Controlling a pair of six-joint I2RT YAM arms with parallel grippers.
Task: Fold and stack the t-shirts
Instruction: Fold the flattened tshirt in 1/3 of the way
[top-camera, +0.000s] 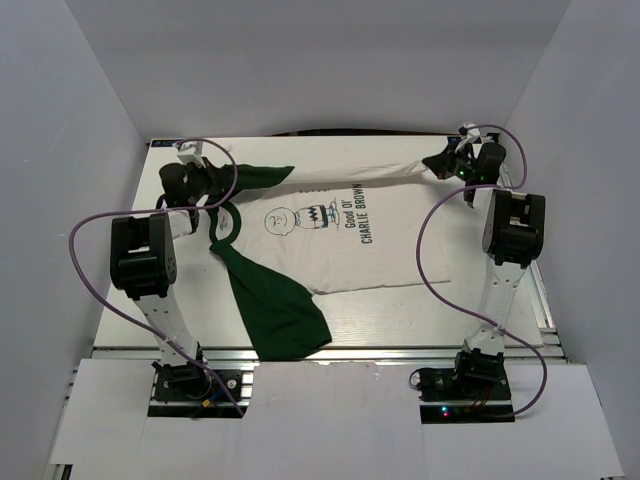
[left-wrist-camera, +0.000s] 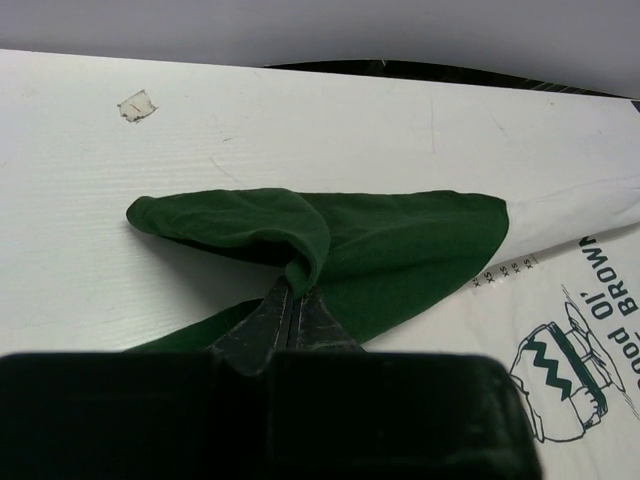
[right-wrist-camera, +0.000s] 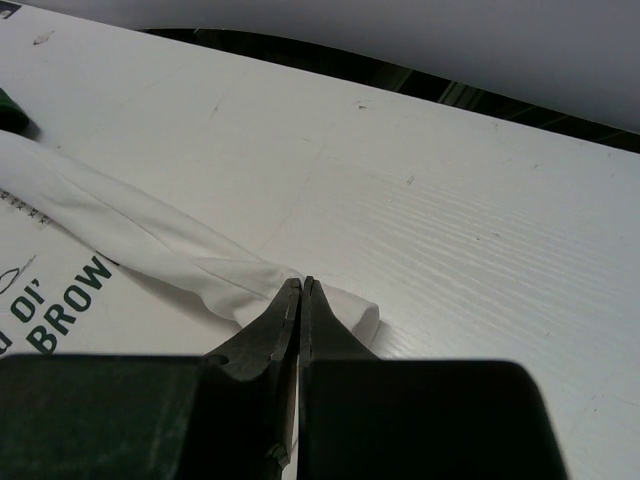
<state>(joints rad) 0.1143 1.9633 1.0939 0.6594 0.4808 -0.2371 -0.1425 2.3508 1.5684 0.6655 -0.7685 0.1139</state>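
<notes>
Matt white worktop (top-camera: 400, 330) with a faint grain, boxed in by plain pale grey walls (top-camera: 330, 60) on 3 sides; dark gap along the far edge; aluminium rails (top-camera: 400, 352) across the near edge, with a white panel (top-camera: 330, 420) in front of them; scuffed lightly here and there; 1 curled scrap of tape (left-wrist-camera: 137, 105) stuck down toward the far left.

Counted: 1 t-shirt (top-camera: 370, 250); 2 arms (top-camera: 140, 260); 2 claws; 2 purple cables (top-camera: 90, 240) looping off the arms.

Lying over the far middle of the worktop: white body spread flat, dark green collar toward the left side, hem toward the right; far edge drawn into a tight band between the 2 claws; near sleeve (top-camera: 275, 310), dark green, trailing flat toward the near edge.

Left claw (left-wrist-camera: 293, 292) closed tight, pinching a fold of the far sleeve (left-wrist-camera: 400, 240), also dark green; right claw (right-wrist-camera: 302, 285) closed tight, pinching the bunched white corner of the hem, just above the worktop.

Printed in black on the chest, running sideways in the overhead view: "Good Ol' CHARLIE BROWN"; beside it, 1 small cartoon figure (top-camera: 300, 217) drawn in outline with a zigzag stripe across its shirt; part of the same lettering legible in both wrist views.
</notes>
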